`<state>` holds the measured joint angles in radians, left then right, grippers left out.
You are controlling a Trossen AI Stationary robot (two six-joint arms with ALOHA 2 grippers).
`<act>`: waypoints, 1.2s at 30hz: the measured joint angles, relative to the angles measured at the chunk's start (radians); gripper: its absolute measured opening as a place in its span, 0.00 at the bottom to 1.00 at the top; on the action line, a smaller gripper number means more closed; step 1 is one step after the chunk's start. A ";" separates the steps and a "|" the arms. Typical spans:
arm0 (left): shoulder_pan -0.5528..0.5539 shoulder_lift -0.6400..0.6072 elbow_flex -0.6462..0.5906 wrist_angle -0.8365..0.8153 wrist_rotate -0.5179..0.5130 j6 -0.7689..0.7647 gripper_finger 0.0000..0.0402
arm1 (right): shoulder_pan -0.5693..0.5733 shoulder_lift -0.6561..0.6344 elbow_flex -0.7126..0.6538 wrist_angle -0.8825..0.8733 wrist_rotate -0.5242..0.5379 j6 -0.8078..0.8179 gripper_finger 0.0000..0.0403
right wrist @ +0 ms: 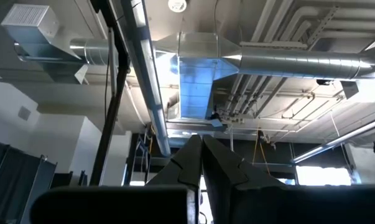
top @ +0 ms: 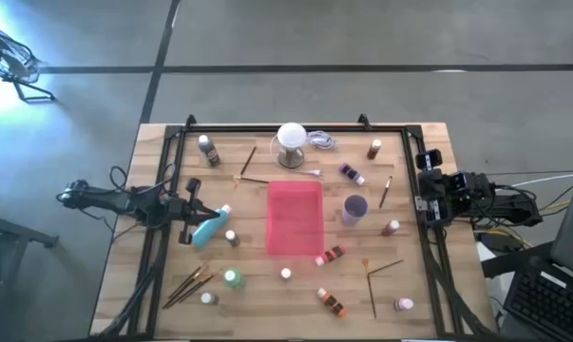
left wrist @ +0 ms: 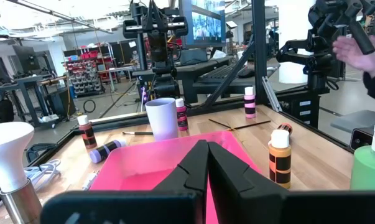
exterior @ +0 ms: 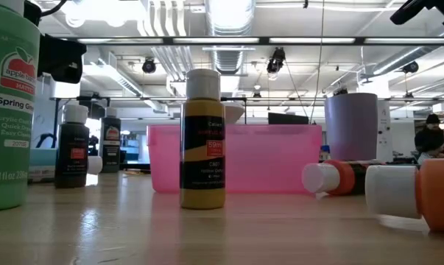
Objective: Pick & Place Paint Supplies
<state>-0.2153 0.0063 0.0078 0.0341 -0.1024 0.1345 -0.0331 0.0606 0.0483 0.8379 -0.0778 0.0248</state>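
Observation:
Small white-capped paint bottles stand or lie scattered over the wooden table, such as a yellow one (exterior: 203, 140) and a green one (top: 232, 277). Thin brushes (top: 188, 283) lie at the near left. A larger teal bottle (top: 210, 226) lies on its side close beside my left gripper (top: 193, 217). That gripper is shut at the table's left, pointing level toward the pink tray (top: 294, 217), with nothing between its fingers (left wrist: 207, 155). My right gripper (right wrist: 201, 149) is shut at the table's right edge and points up at the ceiling.
A white ball-topped stand (top: 291, 142) is at the far middle and a lavender cup (top: 354, 209) stands right of the tray. A black frame (top: 296, 126) borders the table. A person's hand (left wrist: 361, 53) shows beyond the right edge.

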 joint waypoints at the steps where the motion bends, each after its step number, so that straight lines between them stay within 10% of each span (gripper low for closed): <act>1: 0.000 0.000 0.000 0.000 0.000 0.000 0.03 | 0.000 0.000 0.000 0.000 0.000 -0.001 0.02; 36: 0.000 0.000 0.000 0.000 0.000 0.000 0.03 | 0.000 0.038 0.068 0.031 0.029 -0.030 0.02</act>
<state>-0.2156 0.0061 0.0078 0.0341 -0.1020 0.1341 -0.0330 0.0987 0.1159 0.8690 -0.0490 -0.0049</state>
